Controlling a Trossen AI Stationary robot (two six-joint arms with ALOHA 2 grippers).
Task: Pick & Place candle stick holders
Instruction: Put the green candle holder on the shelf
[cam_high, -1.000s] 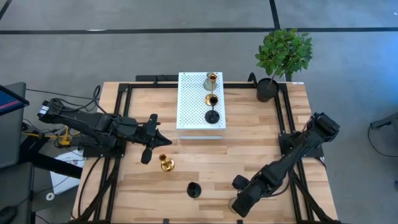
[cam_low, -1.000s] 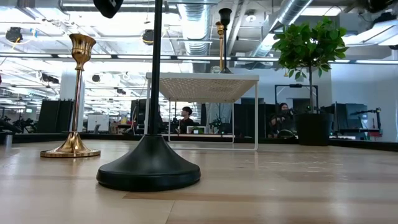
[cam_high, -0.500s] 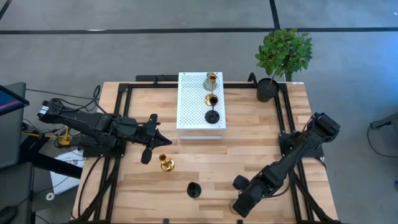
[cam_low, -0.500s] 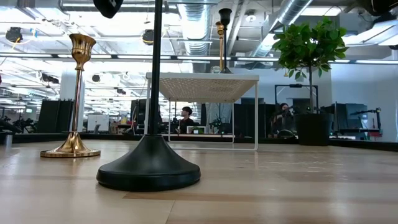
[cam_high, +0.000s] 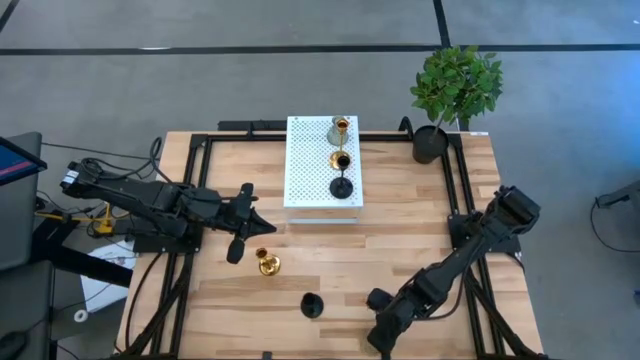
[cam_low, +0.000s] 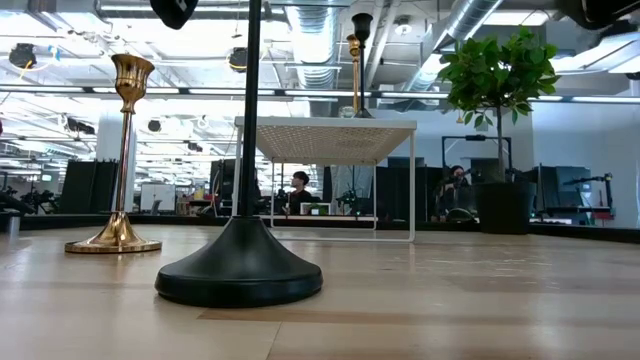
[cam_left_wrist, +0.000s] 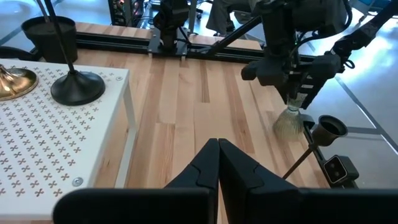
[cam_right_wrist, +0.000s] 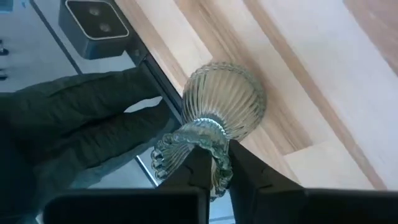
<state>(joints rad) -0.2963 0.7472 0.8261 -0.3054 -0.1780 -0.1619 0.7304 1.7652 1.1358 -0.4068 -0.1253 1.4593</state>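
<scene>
A ribbed grey-green candle stick holder (cam_right_wrist: 225, 102) stands at the table's near edge, right of centre, with my right gripper (cam_right_wrist: 214, 158) shut on it. It also shows in the left wrist view as the grey-green holder (cam_left_wrist: 288, 123). A gold holder (cam_high: 266, 262) and a black holder (cam_high: 312, 305) stand by their round bases on the wood. Three more holders (cam_high: 341, 158) stand on the white perforated stand (cam_high: 308, 165). My left gripper (cam_left_wrist: 217, 149) hovers shut at the table's left, touching nothing. My right gripper pinches the holder's upper end, at the fluted cup (cam_right_wrist: 177, 148), between its two fingers (cam_right_wrist: 198, 171). The fingers slant down onto it from above and from the table's right. The holder stands upright with its domed base (cam_right_wrist: 236, 109) on the wood.
A potted plant (cam_high: 455, 90) stands at the far right corner. Black frame rails (cam_high: 470, 290) run along both sides of the table. The table's near edge (cam_right_wrist: 158, 102) lies right beside the held holder. Bare wood (cam_high: 400, 240) lies between the stand and the near holders.
My right arm has eased slightly down and toward the table's near edge. The holders on the table and on the stand have kept their places.
</scene>
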